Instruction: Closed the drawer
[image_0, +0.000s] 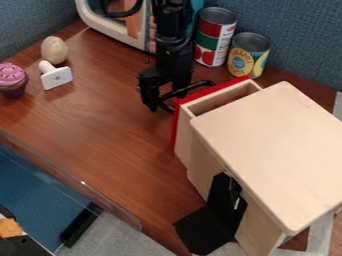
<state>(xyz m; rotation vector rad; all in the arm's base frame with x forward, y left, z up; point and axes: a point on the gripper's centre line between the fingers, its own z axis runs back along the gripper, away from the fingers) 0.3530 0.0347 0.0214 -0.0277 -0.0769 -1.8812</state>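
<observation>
One push seems left: the drawer (185, 134) juts partly out of the wooden cabinet (274, 145). Its grip spread open, the hand (163, 104) hangs just outside the cabinet's drawer side; next, it should press the red front (176, 127) squarely cabinet-ward.

The drawer (185, 132) is a shallow box of pale, plain wood with a bright red front panel (219, 88). It stands partly open, jutting from one end of the pale wooden cabinet (270, 145), so that a strip of its inside shows between the red panel and the near edge of the cabinet's top. Something reddish lies within, too hidden to tell. The drawer sits level, its opening upward and its front upright, running alongside that top edge from corner to corner, above the bench (113, 145).
</observation>
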